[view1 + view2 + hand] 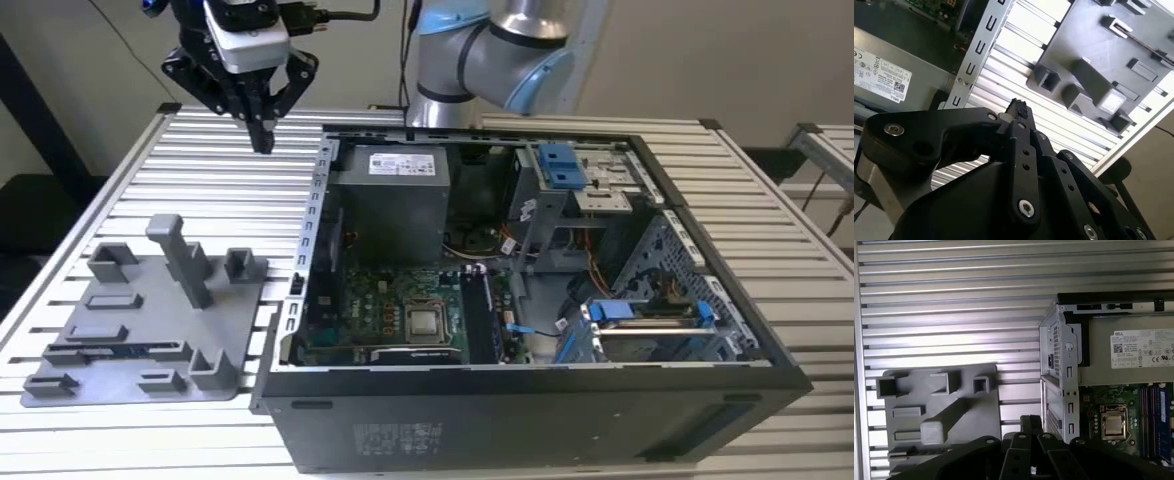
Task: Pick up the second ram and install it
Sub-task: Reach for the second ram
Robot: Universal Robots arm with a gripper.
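At the exterior view's left, the long, thin dark green-black second ram (123, 350) sits low in the grey plastic tray (227, 305). The black gripper (263, 145) hangs high above the ribbed metal table (200, 170), its 2 fingers clenched on nothing. A clean pick likely wants jaws parted, squared across the stick, clear of the tray's raised blocks.

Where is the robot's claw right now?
In the exterior view the claw hangs above the slatted table on the view's left, beyond the grey tray and beside the open computer case.
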